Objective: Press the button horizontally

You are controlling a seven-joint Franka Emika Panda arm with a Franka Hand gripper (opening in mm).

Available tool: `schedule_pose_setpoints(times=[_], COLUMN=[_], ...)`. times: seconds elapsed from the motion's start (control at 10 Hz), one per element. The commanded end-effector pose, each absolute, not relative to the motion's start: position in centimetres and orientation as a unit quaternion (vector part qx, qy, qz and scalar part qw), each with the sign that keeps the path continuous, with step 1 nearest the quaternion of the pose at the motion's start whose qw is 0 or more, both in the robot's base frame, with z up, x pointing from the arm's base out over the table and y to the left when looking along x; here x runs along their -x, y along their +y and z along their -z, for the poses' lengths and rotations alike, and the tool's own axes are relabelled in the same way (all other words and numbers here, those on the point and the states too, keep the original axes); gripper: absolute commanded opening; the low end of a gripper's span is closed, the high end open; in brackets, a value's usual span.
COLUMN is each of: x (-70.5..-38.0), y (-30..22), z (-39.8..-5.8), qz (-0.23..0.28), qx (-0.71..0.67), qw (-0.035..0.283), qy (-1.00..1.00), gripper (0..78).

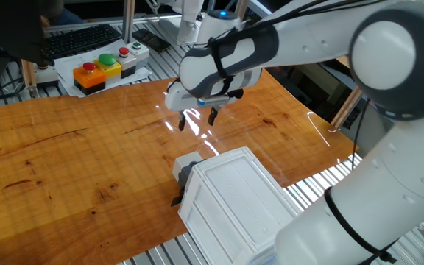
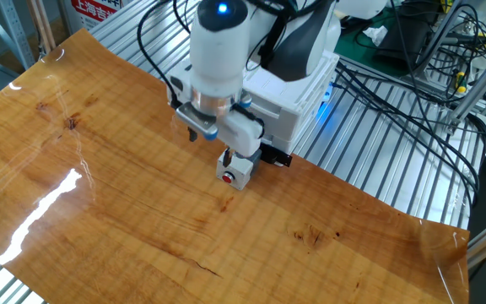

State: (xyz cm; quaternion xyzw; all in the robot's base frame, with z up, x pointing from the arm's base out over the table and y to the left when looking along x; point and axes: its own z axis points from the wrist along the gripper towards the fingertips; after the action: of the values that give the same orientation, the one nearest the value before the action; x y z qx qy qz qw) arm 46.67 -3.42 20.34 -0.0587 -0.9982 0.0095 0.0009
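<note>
One fixed view shows the tool [image 1: 197, 118] hanging above the wooden surface [image 1: 65, 162], its two dark fingers [image 1: 183, 121] pointing down with a clear gap between them, so it stands open and grips nothing. It hovers over the glossy streak of reflected light on the wood, well clear of the boards. The white arm [image 1: 293, 37] curves in from the right behind it.

Nearer the camera, apart from the tool, the button [image 1: 185, 165] juts from the left end of the white ribbed box [image 1: 234, 199]; its pale housing sits on a dark grey base [image 1: 186, 177] and faces sideways along the surface. The box lies at the near right edge of the wood, partly over the metal slats.

At the far left corner, off the wood, a yellow-orange housing [image 1: 98, 75] carries a red dome and a green dome, with a small white housing [image 1: 133, 51] just beside it.

From the other fixed view the tool [image 2: 197, 128] is seen from above and behind, with the box [image 2: 298, 93] close behind the wrist; the button's red cap can be made out there.
</note>
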Motion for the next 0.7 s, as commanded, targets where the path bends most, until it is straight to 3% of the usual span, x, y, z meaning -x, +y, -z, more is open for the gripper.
schedule_pose_setpoints(times=[0.1,0.7], x=[-46.7,-47.0], y=[-3.0,-2.4], z=[-21.6,-23.4], qz=[-0.004,-0.001], qx=[0.052,0.046], qw=[-0.011,-0.027], qy=[-0.999,-0.999], gripper=[77.4,77.4])
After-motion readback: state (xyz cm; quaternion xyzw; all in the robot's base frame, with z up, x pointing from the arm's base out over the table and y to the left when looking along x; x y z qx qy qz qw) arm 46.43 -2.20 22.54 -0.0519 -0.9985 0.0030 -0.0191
